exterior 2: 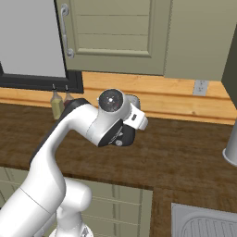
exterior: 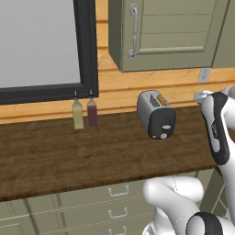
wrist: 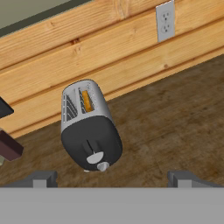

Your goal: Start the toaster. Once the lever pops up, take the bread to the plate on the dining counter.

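Step in hand: starting the toaster; the arm is looking down at it from above and in front, nothing pressed yet, by my reading.
Toaster point(exterior: 156, 114): sitting on the dark wood worktop point(exterior: 69, 151), near the plank wall, black end panel point(wrist: 92, 144) facing the robot.
Bread point(wrist: 87, 101): sitting down in one slot, golden edge showing at the slot mouth; the other slot is looking empty.
Lever point(wrist: 89, 145): a light grey half-round tab on the black panel, with the light round knob point(wrist: 95, 157) just below it; it is hard to tell exactly how high it is riding.
Claw point(wrist: 111, 178): standing wide, holding nothing; both tips are poking up at the bottom of the hand view, with the toaster's lower end between and above them, clear of both.
Nearby: two bottles point(exterior: 85, 113) are standing to the left of the toaster, well apart from it; a wall socket point(wrist: 165, 20) is off to the other side.
Next move calls for: bringing one tip down onto the small tab, not the knob, and pushing along the panel toward the worktop; the tab is narrow, so alignment is mattering more than force.
After that: waiting for the pop-up before going for the slice.
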